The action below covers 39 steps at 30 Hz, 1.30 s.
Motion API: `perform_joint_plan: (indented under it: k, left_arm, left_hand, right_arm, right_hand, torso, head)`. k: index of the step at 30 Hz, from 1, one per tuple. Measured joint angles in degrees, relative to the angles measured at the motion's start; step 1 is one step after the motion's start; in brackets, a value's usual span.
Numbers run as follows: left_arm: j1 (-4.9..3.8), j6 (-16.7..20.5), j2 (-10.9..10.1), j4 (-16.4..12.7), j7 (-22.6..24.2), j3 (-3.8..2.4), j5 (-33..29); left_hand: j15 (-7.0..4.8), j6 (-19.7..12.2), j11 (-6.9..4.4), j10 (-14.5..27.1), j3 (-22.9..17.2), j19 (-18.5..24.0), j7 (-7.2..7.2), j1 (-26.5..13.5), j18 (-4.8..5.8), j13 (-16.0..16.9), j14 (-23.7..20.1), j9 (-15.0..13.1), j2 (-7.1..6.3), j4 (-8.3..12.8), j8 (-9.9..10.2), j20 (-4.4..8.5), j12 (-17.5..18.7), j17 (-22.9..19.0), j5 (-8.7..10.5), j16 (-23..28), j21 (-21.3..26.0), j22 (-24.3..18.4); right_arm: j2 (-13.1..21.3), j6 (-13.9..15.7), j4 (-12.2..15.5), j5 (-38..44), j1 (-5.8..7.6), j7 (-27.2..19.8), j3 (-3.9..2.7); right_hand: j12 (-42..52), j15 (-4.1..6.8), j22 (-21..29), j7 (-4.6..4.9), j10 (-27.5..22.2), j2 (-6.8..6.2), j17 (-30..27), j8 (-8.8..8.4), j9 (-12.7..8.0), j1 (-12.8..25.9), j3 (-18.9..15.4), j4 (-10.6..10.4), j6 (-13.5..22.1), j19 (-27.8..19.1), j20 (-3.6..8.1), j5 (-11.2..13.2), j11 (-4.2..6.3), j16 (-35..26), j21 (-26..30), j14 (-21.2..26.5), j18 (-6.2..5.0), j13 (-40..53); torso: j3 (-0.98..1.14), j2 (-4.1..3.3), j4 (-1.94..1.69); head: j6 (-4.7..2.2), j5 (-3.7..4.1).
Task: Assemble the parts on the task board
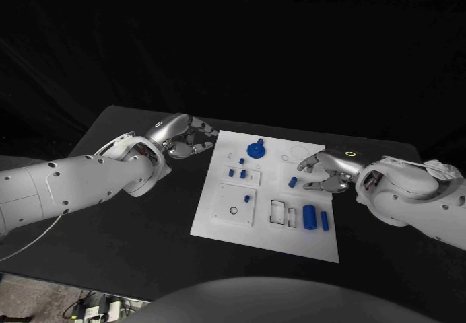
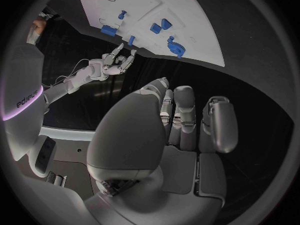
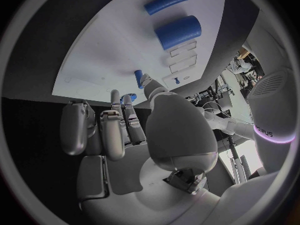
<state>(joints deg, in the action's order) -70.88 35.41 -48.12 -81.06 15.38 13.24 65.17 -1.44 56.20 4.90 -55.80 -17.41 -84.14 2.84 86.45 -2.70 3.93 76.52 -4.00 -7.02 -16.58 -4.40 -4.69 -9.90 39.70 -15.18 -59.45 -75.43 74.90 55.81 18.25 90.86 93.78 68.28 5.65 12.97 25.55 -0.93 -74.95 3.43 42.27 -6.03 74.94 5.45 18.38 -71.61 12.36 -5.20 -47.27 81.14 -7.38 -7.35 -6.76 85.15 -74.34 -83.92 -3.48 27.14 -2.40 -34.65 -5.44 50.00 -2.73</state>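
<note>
The white task board [image 1: 221, 219] lies in the middle of the black table. On it are a blue gear-like part [image 1: 256, 149] at the far end, several small blue pegs [image 1: 237, 173], one lone peg [image 1: 292, 181], and a thick blue cylinder [image 1: 310, 216] beside a thinner one [image 1: 324, 219]. My left hand [image 1: 184, 138] hovers off the board's far left corner, fingers loosely bent, holding nothing. My right hand [image 1: 325, 171] hangs over the board's right side, fingers apart, with nothing in them. Its thumb [image 3: 150, 87] ends close to the lone peg [image 3: 138, 78].
Rectangular slots [image 1: 283, 212] and a round hole [image 1: 233, 210] are cut into the board's near half. Bare black table [image 1: 126, 229] surrounds the board on all sides. The left wrist view shows the board [image 2: 187, 15] and my right hand [image 2: 115, 65] beyond it.
</note>
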Motion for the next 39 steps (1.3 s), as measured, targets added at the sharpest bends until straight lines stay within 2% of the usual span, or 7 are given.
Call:
perform_joint_plan:
  k: [7, 11, 21, 27, 32, 36, 39]
  left_arm:
    - [0.01, -0.1, 0.0, 0.1, 0.0, 0.00, 0.0]
    - [0.01, -0.2, 0.0, 0.1, -0.1, 0.01, 0.1]
    - [0.03, -0.6, 0.1, 0.2, -0.1, 0.01, 0.1]
    - [0.04, -0.8, 0.1, 0.3, -0.2, 0.01, 0.1]
    - [0.04, -1.1, 0.1, 0.3, -0.2, 0.02, 0.1]
    - [0.04, -1.2, 0.1, 0.3, -0.3, 0.02, 0.1]
    - [0.04, -1.4, 0.1, 0.3, -0.4, 0.02, 0.2]
  left_hand:
    - [0.00, 0.0, 0.00, 0.0, -0.2, 0.0, 0.00, 0.2, 0.00, 0.0, 0.0, 0.0, 0.18, -0.2, 0.0, 0.00, 0.0, 0.0, 0.00, 0.0, 0.0, 0.0]
    - [0.00, 0.0, 0.00, 0.0, -0.3, 0.0, 0.00, 0.2, 0.00, 0.0, 0.0, 0.0, 0.23, 0.0, 0.0, 0.00, 0.0, 0.0, 0.00, 0.0, 0.0, 0.0]
    - [0.00, 0.0, 0.00, 0.0, -0.6, 0.2, 0.00, 0.2, 0.00, 0.0, 0.0, 0.0, 0.23, 0.1, 0.0, -0.21, 0.0, 0.0, -0.23, 0.0, 0.0, 0.0]
    - [0.00, 0.0, 0.02, 0.0, -0.6, 0.2, -0.01, 0.5, 0.00, 0.0, 0.0, 0.0, 0.46, 0.0, 0.0, -0.21, 0.1, 0.0, -0.28, 0.0, 0.0, 0.0]
    - [0.00, 0.0, 0.20, -0.2, -0.7, 0.2, -0.01, 0.5, 0.00, 0.0, 0.0, 0.0, 0.46, 0.0, 0.0, -0.21, 0.3, -0.1, -0.48, 0.0, 0.0, 0.0]
    - [0.14, 0.3, 0.10, -0.3, -1.1, 0.2, 0.26, 0.6, 0.00, 0.0, -0.1, 0.0, 0.63, 0.0, 0.0, -0.21, 0.3, -0.2, -0.74, 0.0, 0.0, 0.0]
    - [0.14, 0.3, 0.00, -0.4, -1.4, 0.2, 0.32, 0.7, 0.00, 0.0, -0.1, 0.0, 0.69, 0.0, 0.0, -0.21, 0.3, -0.2, -0.75, 0.0, 0.0, 0.0]
  right_arm:
    - [-1.7, 0.1, -1.9, -0.7, -1.54, -0.6, 0.00]
    - [-2.7, 0.4, -2.7, -1.3, -2.19, -1.3, 0.01]
    - [-4.5, 1.1, -4.3, -2.8, -2.98, -3.1, -0.01]
    - [-5.7, 1.2, -5.4, -3.6, -3.17, -3.7, -0.02]
    - [-6.5, 1.2, -6.0, -4.1, -3.32, -4.0, -0.02]
    - [-6.9, 1.3, -6.4, -4.4, -3.36, -4.2, -0.04]
    - [-7.0, 1.5, -6.5, -4.6, -3.36, -4.3, -0.09]
  right_hand:
    - [2.2, -0.21, 0.0, 0.87, 0.3, 1.03, -0.2, 0.73, 0.7, -3.8, 1.1, 2.1, -0.8, -0.5, 0.08, -10.4, 0.33, -0.6, 0.3, 0.2, -0.01, 0.7]
    - [3.8, -0.41, 0.0, 1.44, 2.4, 1.25, -0.8, 0.73, 1.3, -4.3, 2.1, 2.9, 0.4, -0.7, -0.10, -14.5, 0.90, -0.6, 0.6, 0.4, -0.01, 1.1]
    - [5.2, -0.19, 0.0, 2.19, 4.6, 1.04, -1.3, 1.41, 2.6, -5.2, 4.4, 3.5, 0.1, -0.9, 0.11, -17.9, 1.73, -0.9, 0.6, 0.6, -0.02, 1.4]
    - [5.3, 0.02, 0.0, 2.42, 5.0, 1.04, -1.8, 1.91, 3.0, -5.2, 4.9, 3.7, -0.1, -1.1, 0.31, -18.1, 1.75, -1.1, 1.0, 0.8, -0.01, 1.4]
    - [5.9, 0.22, 0.0, 2.97, 5.8, 1.10, -2.9, 4.71, 4.8, -5.7, 5.5, 4.3, -2.4, -1.8, 0.39, -17.9, 1.87, -1.7, 1.8, 1.3, -0.02, 1.5]
    - [6.6, 0.43, 0.0, 2.86, 6.2, 1.58, -4.9, 8.81, 8.0, -6.2, 5.6, 4.7, -4.4, -3.1, 0.62, -17.7, 2.26, -2.7, 3.9, 2.3, -0.02, 1.8]
    - [7.0, 0.45, 0.0, 2.91, 6.6, 1.94, -5.2, 12.00, 10.7, -6.5, 5.3, 5.2, -4.5, -3.1, 0.62, -17.3, 2.49, -2.7, 3.9, 2.3, -0.64, 2.0]
  torso:
    - [-0.08, 0.00, 0.02]
    - [-0.08, 0.02, 0.02]
    - [-0.05, 0.04, -0.02]
    - [-0.04, -0.02, -0.02]
    - [-0.01, -0.05, -0.03]
    - [-0.02, -0.07, -0.03]
    - [-0.01, -0.07, -0.02]
  head:
    - [0.00, -0.03]
    - [0.00, -0.21]
    - [0.00, -0.46]
    - [0.00, -0.75]
    - [0.00, -0.80]
    - [0.00, -0.93]
    - [0.00, -1.04]
